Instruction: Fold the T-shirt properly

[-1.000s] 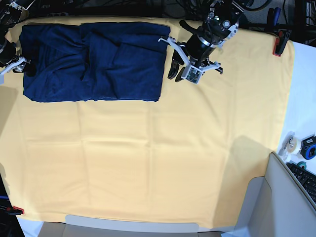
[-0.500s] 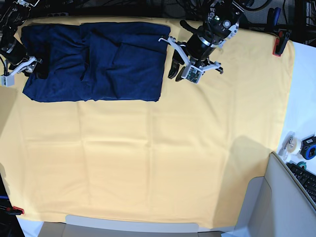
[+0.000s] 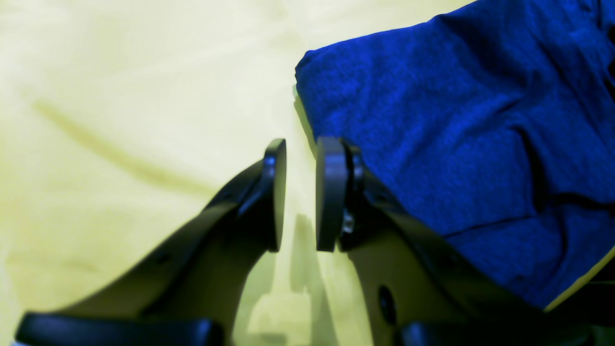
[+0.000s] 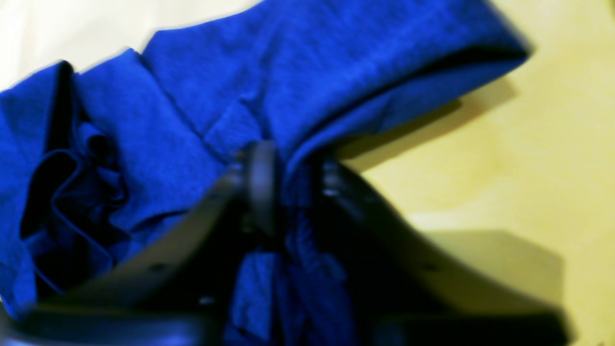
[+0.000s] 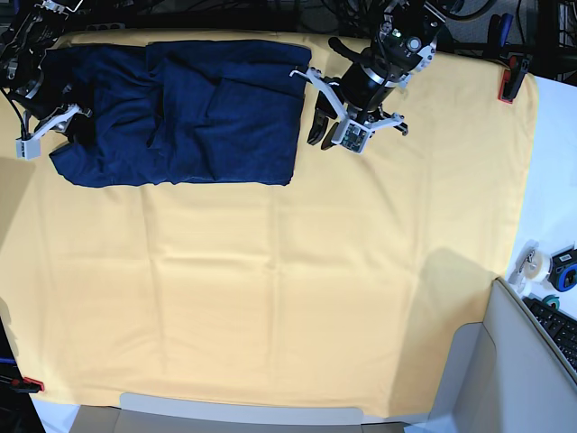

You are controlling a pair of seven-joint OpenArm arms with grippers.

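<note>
The dark navy T-shirt (image 5: 207, 117) lies partly folded at the far left of the yellow table cloth (image 5: 288, 289). My right gripper (image 5: 70, 124) is closing on the shirt's left edge; in the right wrist view (image 4: 288, 192) bunched fabric (image 4: 216, 96) is between the jaws and raised off the cloth. My left gripper (image 5: 321, 133) hangs just off the shirt's right edge. In the left wrist view (image 3: 300, 192) its jaws stand slightly apart with nothing between them, and the shirt (image 3: 456, 120) is beside the right finger.
Red clamps hold the cloth at the far right corner (image 5: 509, 81) and the near left corner (image 5: 32, 385). A tape roll (image 5: 532, 263) and a keyboard (image 5: 559, 329) sit off the cloth at the right. A grey panel (image 5: 505, 379) stands at the near right.
My right gripper has moved inward to the right to the shirt's left edge and is closing on it. The left arm has not moved.
</note>
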